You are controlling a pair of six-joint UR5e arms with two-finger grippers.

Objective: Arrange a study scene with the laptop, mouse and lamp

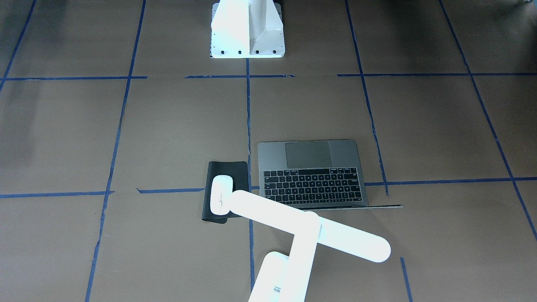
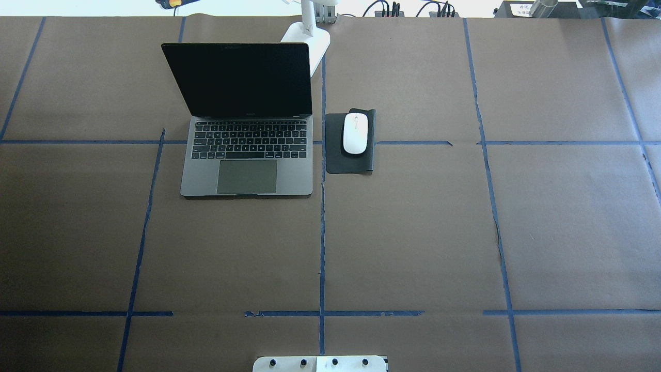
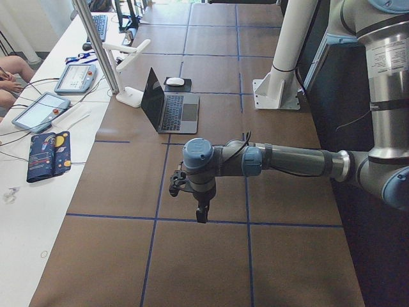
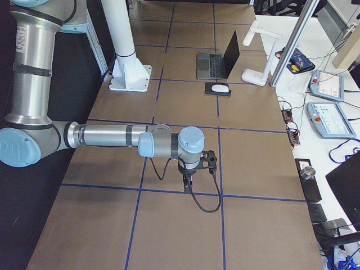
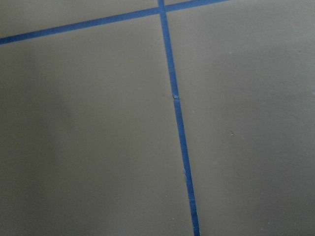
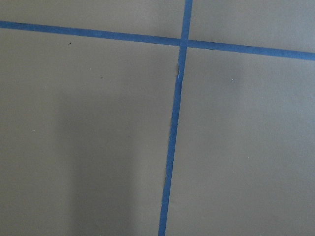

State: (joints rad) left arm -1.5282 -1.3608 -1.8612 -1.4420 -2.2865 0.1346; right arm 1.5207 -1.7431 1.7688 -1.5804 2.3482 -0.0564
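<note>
Lamp point(image 1: 311, 233) overlaps mouse point(image 1: 221, 193); left end effector point(image 3: 201, 215), right end effector point(image 4: 187, 183): cannot tell if apart.

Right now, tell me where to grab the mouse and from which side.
Grip the mouse by its two long sides, mid-length, coming straight down from above. It lies flat on the black mat, long axis pointing away from the robot; the narrow width likely fits best.

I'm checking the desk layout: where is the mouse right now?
In the overhead view the mouse lies on the black mouse pad, just right of the open laptop, slightly right of centre.
</note>
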